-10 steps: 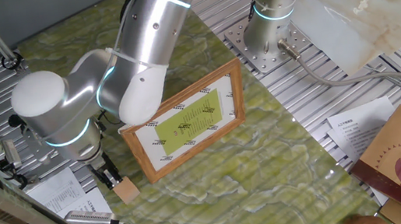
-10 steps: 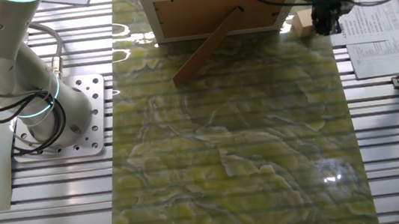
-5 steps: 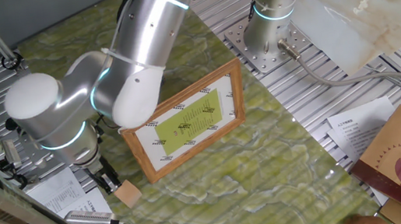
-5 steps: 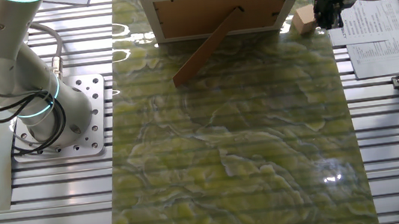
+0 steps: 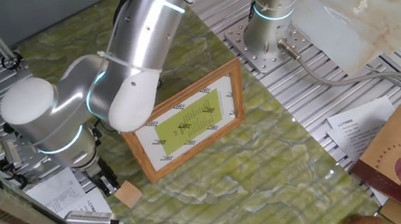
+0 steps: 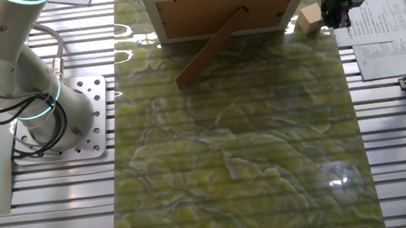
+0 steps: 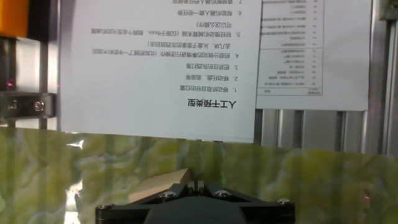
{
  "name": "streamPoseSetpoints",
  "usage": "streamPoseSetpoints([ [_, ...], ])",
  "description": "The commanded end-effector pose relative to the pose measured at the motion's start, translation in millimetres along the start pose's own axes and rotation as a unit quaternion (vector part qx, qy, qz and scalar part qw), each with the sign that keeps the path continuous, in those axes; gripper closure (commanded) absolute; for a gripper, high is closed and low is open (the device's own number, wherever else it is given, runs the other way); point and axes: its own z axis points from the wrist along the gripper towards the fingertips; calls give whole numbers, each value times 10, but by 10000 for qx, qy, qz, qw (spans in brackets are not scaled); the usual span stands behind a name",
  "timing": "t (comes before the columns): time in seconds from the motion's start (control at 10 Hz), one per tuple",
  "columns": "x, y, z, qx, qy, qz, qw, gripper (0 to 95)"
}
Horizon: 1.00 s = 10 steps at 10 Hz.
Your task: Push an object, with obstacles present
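On the green mat (image 5: 217, 172), the lowered claw (image 5: 106, 181), seemingly pressed together, touches the cube (image 5: 128, 193).

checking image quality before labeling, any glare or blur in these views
The other fixed view: a bright glare spot on the green mat. Hand view: gripper and wooden cube are soft, close to the lens, while the printed sheet reads sharply. One fixed view: evenly lit.

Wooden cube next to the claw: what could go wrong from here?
1. The wooden cube sits at the mat's edge; an off-centre shove could tip it off.
2. The picture frame stands close by; the cube may hit it.
3. The claw may slip past the cube.
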Motion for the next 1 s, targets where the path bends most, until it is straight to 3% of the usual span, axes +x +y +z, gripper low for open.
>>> streamPoseSetpoints([
  [0.1, -26, -27, 46, 43, -20, 32, 10000, 950],
  [0.4, -111, -144, 93, -3, -86, -36, 10000, 950],
  [0.6, -127, -129, 113, -69, -59, -48, 9999, 950],
  [0.7, -126, -111, 114, -148, -42, -57, 9999, 950],
  [0.8, -106, -56, 130, -554, 25, -63, 9984, 950],
  [1.0, -71, 0, 148, -607, 140, -135, 9980, 950],
])
